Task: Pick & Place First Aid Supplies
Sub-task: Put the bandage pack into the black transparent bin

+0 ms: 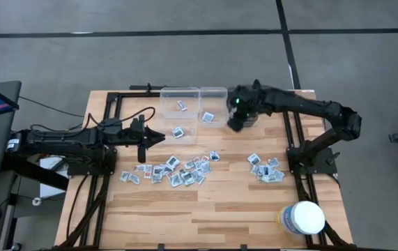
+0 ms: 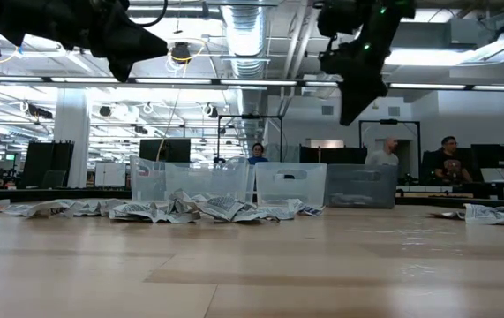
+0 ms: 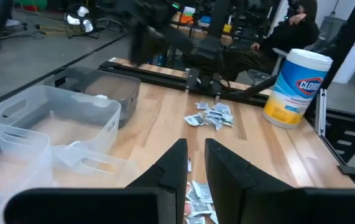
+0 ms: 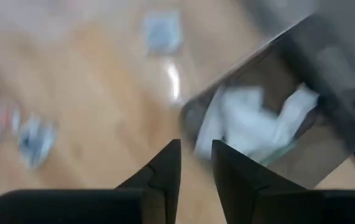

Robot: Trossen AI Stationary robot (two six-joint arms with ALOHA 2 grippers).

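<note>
From above, your right gripper (image 1: 237, 120) hung over the bins (image 1: 193, 111) at the table's (image 1: 205, 209) far edge; your left gripper (image 1: 158, 138) waited above the packets (image 1: 178, 169) strewn mid-table, a smaller heap (image 1: 265, 169) lying right of it. At table level both grippers were raised clear of the packets. Your left wrist camera showed its fingers (image 3: 177, 168) slightly parted, holding nothing. Your right wrist camera showed a narrow gap too, empty, above a bin holding pale wrappers (image 4: 252, 121).
</note>
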